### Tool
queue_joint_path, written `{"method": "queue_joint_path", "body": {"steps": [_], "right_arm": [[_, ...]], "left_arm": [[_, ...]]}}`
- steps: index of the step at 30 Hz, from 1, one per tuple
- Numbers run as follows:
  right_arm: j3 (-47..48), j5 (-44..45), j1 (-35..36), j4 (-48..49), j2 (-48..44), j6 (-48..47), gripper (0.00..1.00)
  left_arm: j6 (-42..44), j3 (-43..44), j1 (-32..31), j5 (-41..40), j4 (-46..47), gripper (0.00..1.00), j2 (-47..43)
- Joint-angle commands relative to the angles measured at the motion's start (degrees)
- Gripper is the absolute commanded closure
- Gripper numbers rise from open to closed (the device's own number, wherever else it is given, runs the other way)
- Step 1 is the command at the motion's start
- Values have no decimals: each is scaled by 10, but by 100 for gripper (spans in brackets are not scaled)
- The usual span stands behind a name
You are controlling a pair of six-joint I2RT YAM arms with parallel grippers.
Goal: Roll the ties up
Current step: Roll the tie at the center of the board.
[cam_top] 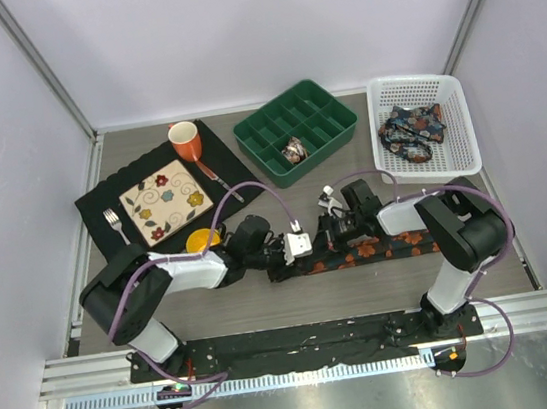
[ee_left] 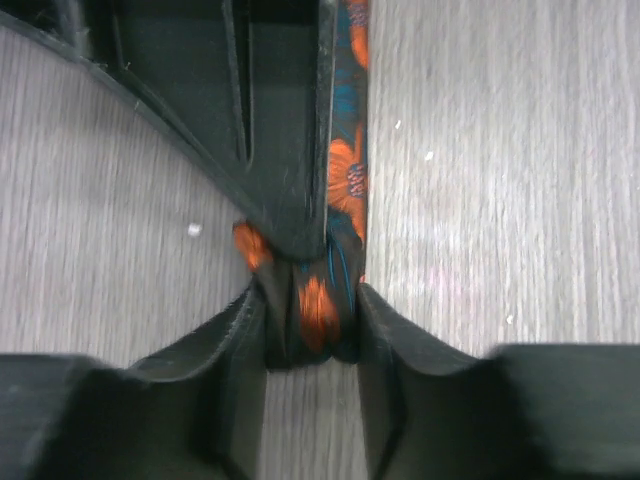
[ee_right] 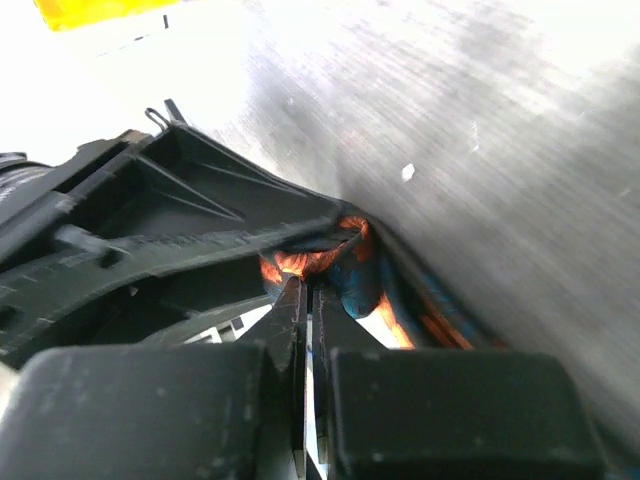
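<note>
A dark tie (cam_top: 380, 248) with orange flowers lies as a strip across the table in front of the arms. Its left end is folded into a small bundle (ee_left: 318, 318), and my left gripper (ee_left: 310, 318) is partly open, its fingers on either side of that bundle. My right gripper (ee_right: 312, 285) is shut, and its thin fingers (ee_left: 285, 150) lie along the strip with their tips in the fold. Fabric (ee_right: 352, 272) curls over those tips. From above, the left gripper (cam_top: 277, 262) (cam_top: 292, 254) and right gripper meet at the tie's left end. More ties (cam_top: 410, 131) lie in a white basket (cam_top: 447, 101). A coiled tie (cam_top: 295, 149) sits in a green tray (cam_top: 315, 98).
A black placemat (cam_top: 102, 202) at the back left carries a flowered plate (cam_top: 164, 201), an orange mug (cam_top: 184, 141), a fork (cam_top: 112, 222) and a knife (cam_top: 218, 179). A yellow object (cam_top: 201, 240) sits beside the left wrist.
</note>
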Motion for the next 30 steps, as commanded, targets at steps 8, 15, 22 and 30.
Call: {"method": "queue_joint_path", "body": {"steps": [8,15,22,30], "right_arm": [[-29,157,-16,-110,21,-70,99],[-29,202,-16,-156,-2,-100,99],[-40,212,-17,-158,-22,-104,99],[-39,224,-9,-160,-13,-112,99]], "left_arm": [[-30,-50,22,29,46,27,-44],[-100,-61,22,56,237,26,32],[-168,-28,15,71,302,22,92],[-157,-25,13,89,318,20,98]]}}
